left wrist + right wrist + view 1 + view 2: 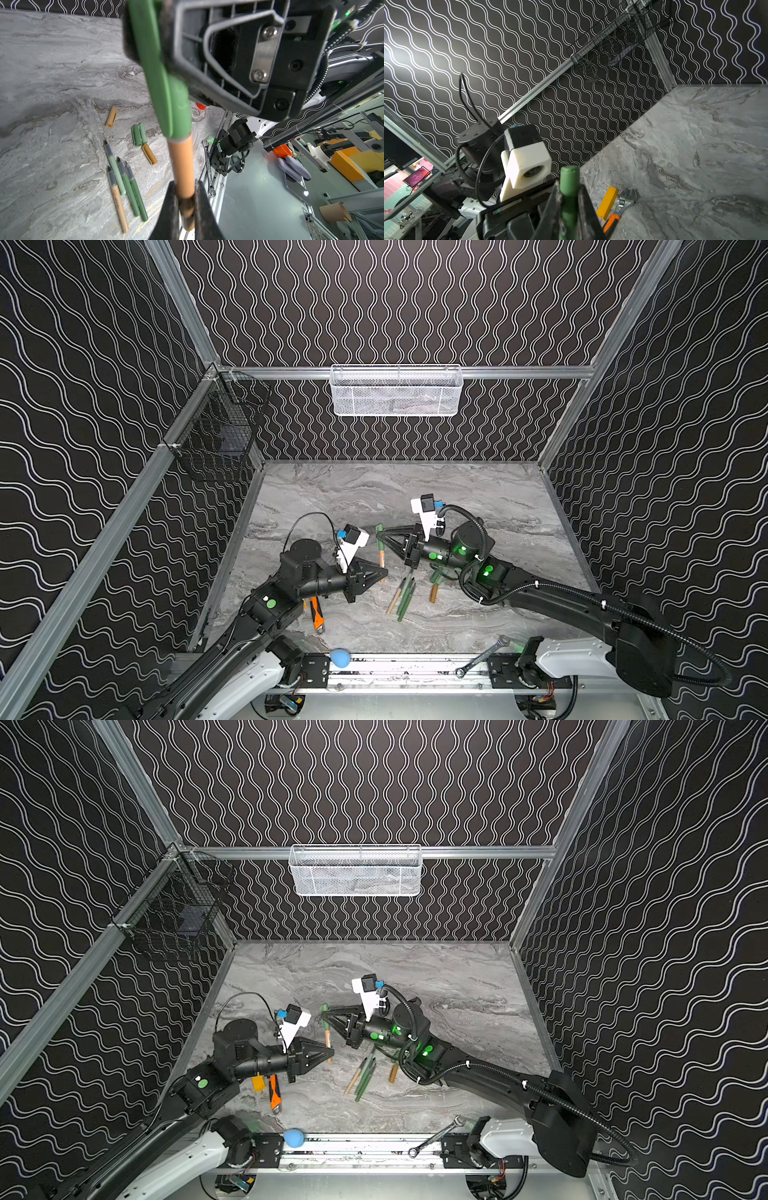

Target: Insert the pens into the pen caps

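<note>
Left gripper (384,572) pinches the tan-orange pen (181,164) at its near end, raised off the table (457,489) near centre. Right gripper (380,534) is clamped on the green cap (176,104), which is seated over the pen's far end. Four loose pens (128,187) lie bunched near-right. Four loose caps (137,135) lie just right of them.

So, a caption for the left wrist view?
Left gripper holds tan-orange pen inserted in green cap gripped by right gripper.
</note>
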